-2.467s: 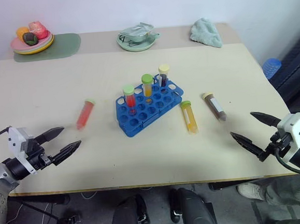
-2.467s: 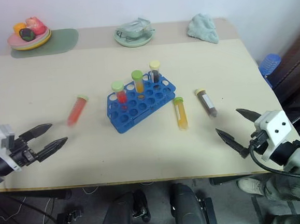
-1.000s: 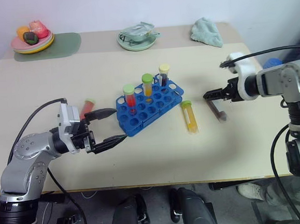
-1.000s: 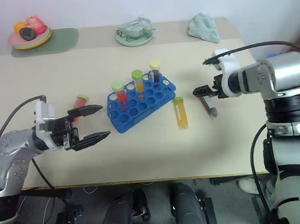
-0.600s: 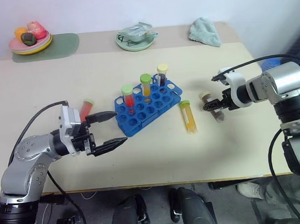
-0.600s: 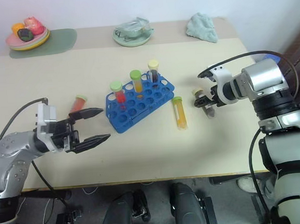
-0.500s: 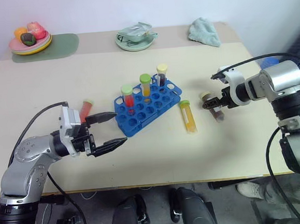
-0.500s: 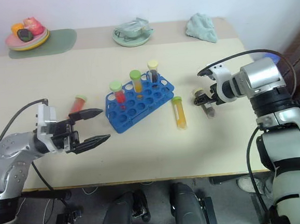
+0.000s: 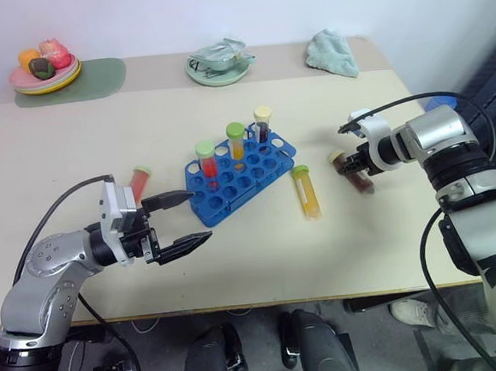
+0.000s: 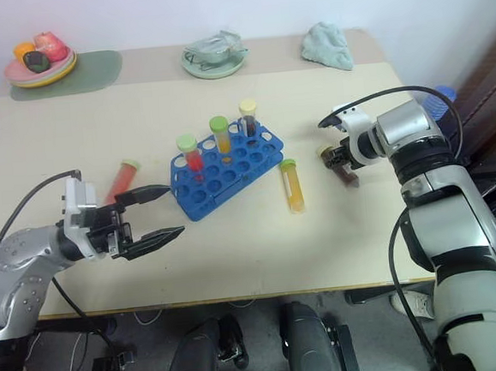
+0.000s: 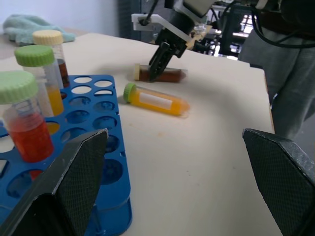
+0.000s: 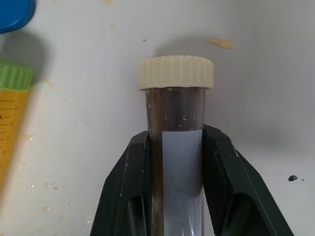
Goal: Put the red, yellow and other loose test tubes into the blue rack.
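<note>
The blue rack [image 9: 241, 170] stands mid-table with three capped tubes upright in it. Left of it lies the loose red tube [image 9: 139, 182]. The yellow tube [image 9: 305, 192] lies just right of the rack. Farther right a brown tube with a cream cap [image 12: 175, 93] lies on the table, and my right gripper [image 9: 355, 163] is shut on it just behind the cap. The left gripper [image 9: 201, 214] hovers open in front of the rack's left end, close to the red tube, with nothing between its fingers.
A plate of fruit [image 9: 43, 68] on a green mat sits at the far left corner. A dish with crumpled foil [image 9: 215, 62] and a teal cloth [image 9: 330, 52] lie along the far edge. The table's right edge is near my right arm.
My right gripper came down onto the brown tube and shut on it. The left gripper has stayed open and moved toward the rack.
</note>
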Robot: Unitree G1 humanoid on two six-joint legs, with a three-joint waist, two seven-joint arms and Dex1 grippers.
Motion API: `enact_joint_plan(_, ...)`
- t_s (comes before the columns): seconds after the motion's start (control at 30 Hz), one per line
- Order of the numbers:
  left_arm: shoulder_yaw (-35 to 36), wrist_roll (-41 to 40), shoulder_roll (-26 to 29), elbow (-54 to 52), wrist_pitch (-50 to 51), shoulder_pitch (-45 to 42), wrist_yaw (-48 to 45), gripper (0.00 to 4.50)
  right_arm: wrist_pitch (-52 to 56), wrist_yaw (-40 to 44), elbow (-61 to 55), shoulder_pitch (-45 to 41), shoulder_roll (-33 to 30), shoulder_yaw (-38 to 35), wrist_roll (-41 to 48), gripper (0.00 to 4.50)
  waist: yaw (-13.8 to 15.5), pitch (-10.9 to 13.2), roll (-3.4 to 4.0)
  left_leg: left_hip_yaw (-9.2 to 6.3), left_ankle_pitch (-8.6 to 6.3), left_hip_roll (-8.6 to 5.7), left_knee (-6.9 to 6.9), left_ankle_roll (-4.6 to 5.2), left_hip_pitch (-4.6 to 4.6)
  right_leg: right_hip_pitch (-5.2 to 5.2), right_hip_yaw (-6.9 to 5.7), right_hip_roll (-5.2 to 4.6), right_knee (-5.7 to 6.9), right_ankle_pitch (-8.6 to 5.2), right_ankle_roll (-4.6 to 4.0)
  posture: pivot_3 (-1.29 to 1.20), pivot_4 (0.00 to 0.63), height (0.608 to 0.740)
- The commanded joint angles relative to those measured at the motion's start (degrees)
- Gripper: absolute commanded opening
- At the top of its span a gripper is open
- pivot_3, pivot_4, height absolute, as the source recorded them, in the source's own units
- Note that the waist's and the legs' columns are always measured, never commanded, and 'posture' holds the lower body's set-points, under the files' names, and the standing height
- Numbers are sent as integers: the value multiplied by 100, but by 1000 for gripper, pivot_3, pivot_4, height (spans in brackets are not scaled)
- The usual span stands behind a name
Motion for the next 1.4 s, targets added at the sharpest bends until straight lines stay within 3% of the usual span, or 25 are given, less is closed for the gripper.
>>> enact_joint_plan(0.03, 168, -140, 42, -223, 7, 38, 24, 4500, -201, 434, -1257, 301, -351, -304, 198, 790, 10, 0, 0, 0, 0, 0, 0, 0, 0, 0, 0, -1, 0, 0, 0, 0, 150, 740)
enact_joint_plan(0.13, 185, -173, 34, -227, 21, 58, 60, 4500, -285, 1020, -3211, 1137, -615, -940, 995, 790, 21, 0, 1, -6, 0, 0, 0, -1, -2, -1, 0, -2, -1, -2, 3, 0, 150, 740)
enact_joint_plan(0.2, 175, -179, 23, -229, 28, 55, 80, 4500, -162, 1106, -4110, 1622, -435, -1543, 1626, 790, 5, 0, 0, -11, -1, 2, 0, -1, -2, 1, -2, 0, -2, -3, 3, 0, 150, 740)
enact_joint_plan(0.33, 128, -217, 0, -233, 74, -3, 132, 4500, -396, 371, -5148, 2285, 367, -2384, 2136, 790, 0, -1, -1, -13, 1, 5, 8, -5, 0, 4, -2, 1, 3, -2, 2, 0, 150, 740)
enact_joint_plan(0.47, 105, -218, -15, -188, 121, -90, 129, 4500, -1761, -448, -5451, 2863, 1434, -2529, 1900, 790, 13, -2, -3, -13, 0, 4, 11, -6, 0, 8, -5, 1, 2, -2, 1, 0, 150, 740)
enact_joint_plan(0.67, 83, -203, -42, -116, 143, -187, 135, 4500, -4427, -1731, -4299, 2910, 2819, -2271, 875, 790, -10, -1, -2, -5, 3, 3, 7, -11, -1, 2, -9, 7, 9, -2, 2, 0, 150, 740)
enact_joint_plan(0.77, 59, -200, -96, -129, 157, -216, 174, 4500, -5685, -2075, -3284, 2677, 3103, -2219, 428, 790, -8, -1, -2, -4, 5, 2, 7, -13, 0, 3, -9, 19, 12, -3, 2, 0, 150, 740)
enact_joint_plan(0.93, 76, -185, -114, -138, 159, -216, 212, 4500, -6946, -2405, -1864, 2268, 3551, -2466, 470, 790, -21, -1, -1, -2, 5, 4, 6, -13, 3, 3, -6, 26, 15, -3, 3, 0, 150, 740)
enact_joint_plan(1.13, 146, -211, -102, -255, 181, -132, 304, 4500, -7649, -2359, -864, 2076, 3739, -2535, 520, 790, -17, 0, 0, -3, 7, 6, 6, -13, 7, 7, -2, 30, 16, -3, 2, 0, 150, 740)
enact_joint_plan(1.4, 248, -240, -84, -421, 207, 25, 418, 4500, -7840, -2289, -754, 2283, 3744, -2571, 612, 790, -15, 0, 0, -4, 7, 6, 7, -14, 14, 10, 6, 29, 21, -3, 2, 0, 150, 740)
